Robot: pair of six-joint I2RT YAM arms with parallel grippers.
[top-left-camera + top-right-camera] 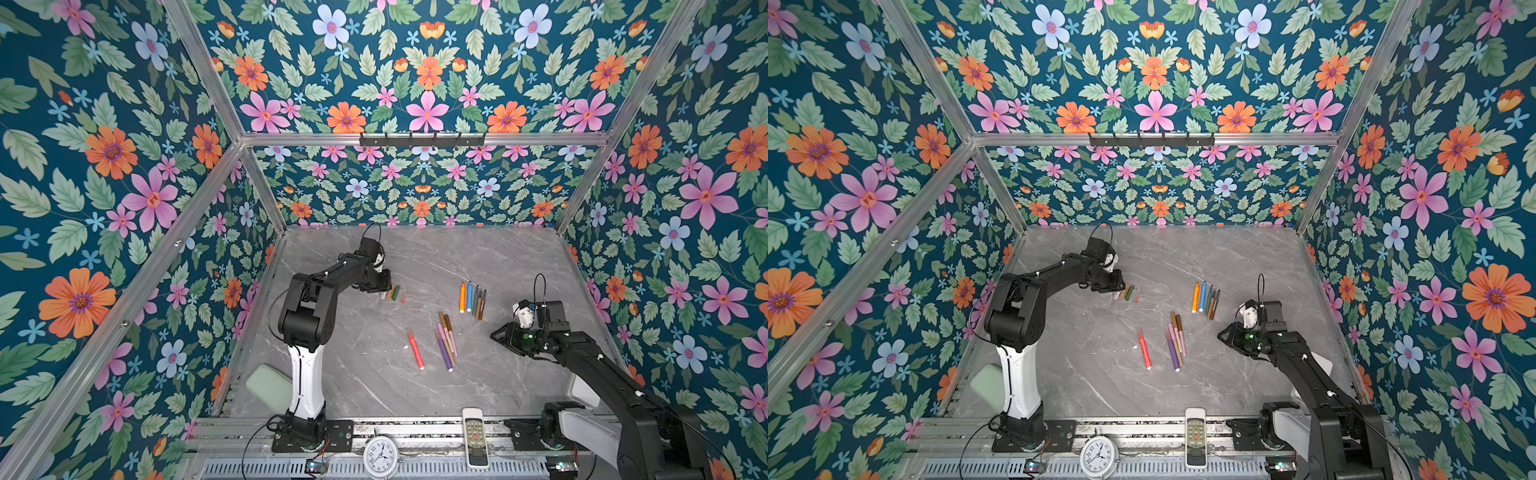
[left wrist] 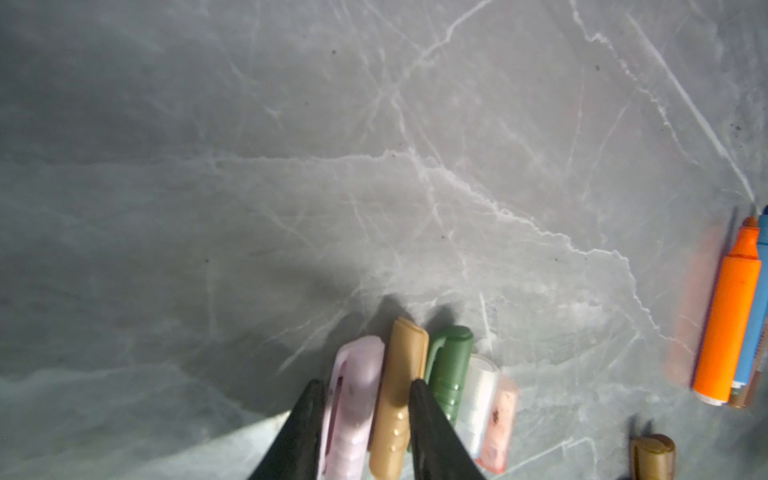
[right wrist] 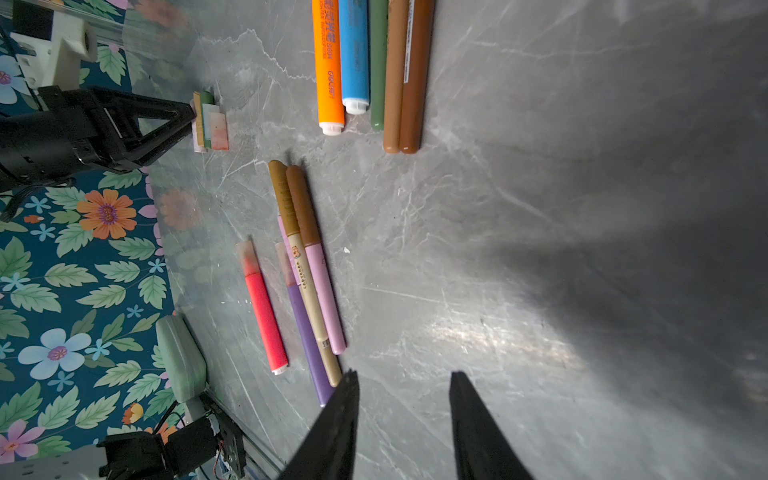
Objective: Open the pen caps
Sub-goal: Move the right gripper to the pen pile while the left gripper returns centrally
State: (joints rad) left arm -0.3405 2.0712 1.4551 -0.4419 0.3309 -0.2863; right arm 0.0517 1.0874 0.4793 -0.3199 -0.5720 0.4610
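Left tool [image 2: 365, 381] astride pink cap [image 2: 357, 370] and tan cap [image 2: 405, 353], grip unclear | right tool [image 3: 403, 376] spread | cap ends cut off

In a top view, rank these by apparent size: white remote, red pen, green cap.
1. white remote, largest, though it lies nearest the camera, which flatters it
2. red pen
3. green cap, smallest

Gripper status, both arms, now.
Left gripper: open, jaws either side of the pink cap and tan cap.
Right gripper: open, holding nothing.
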